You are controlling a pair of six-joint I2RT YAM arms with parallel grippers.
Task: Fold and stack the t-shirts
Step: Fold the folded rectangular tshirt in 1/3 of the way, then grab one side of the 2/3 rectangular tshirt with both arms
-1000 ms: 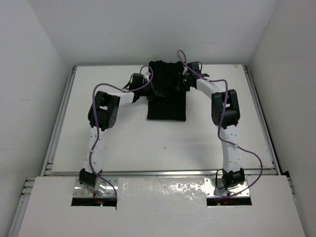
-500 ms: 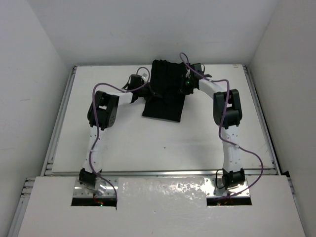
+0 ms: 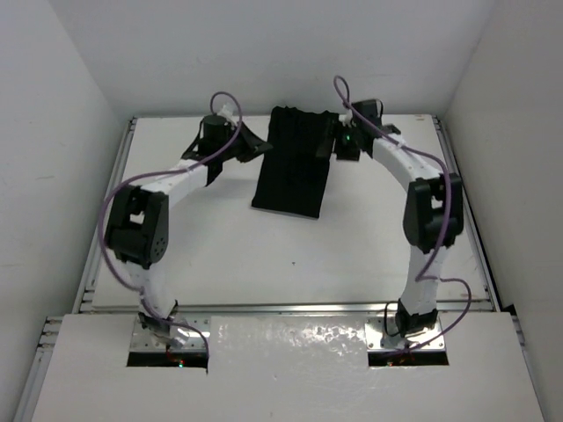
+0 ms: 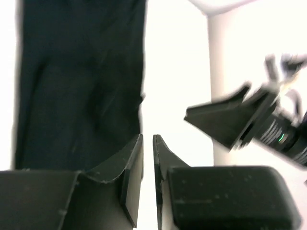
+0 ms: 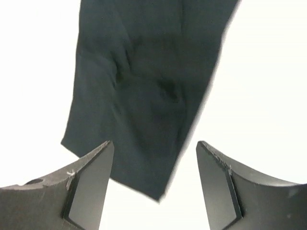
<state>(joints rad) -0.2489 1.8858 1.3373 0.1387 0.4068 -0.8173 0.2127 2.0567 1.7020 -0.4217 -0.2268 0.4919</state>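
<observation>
The black t-shirt (image 3: 294,163) lies as a long folded rectangle at the back middle of the white table (image 3: 220,255), its far end near the back edge. My left gripper (image 3: 261,148) hovers just left of it, free of the cloth. In the left wrist view the shirt (image 4: 76,86) is to the left of the gripper (image 4: 147,143), whose jaws are only a narrow slit apart and empty. My right gripper (image 3: 338,145) is at the shirt's right edge. In the right wrist view it (image 5: 154,148) stands wide open above a corner of the shirt (image 5: 148,86), holding nothing.
Metal rails run along the table's left (image 3: 104,211) and right (image 3: 464,211) sides. White walls close in behind and on both sides. The right gripper (image 4: 249,120) shows blurred in the left wrist view. Purple cables loop over both arms.
Both grippers have let go of the shirt, which now lies flat. The right jaws opened wide and the left ones cracked apart. The left arm swung back and left; the right arm rose and bowed outward.
</observation>
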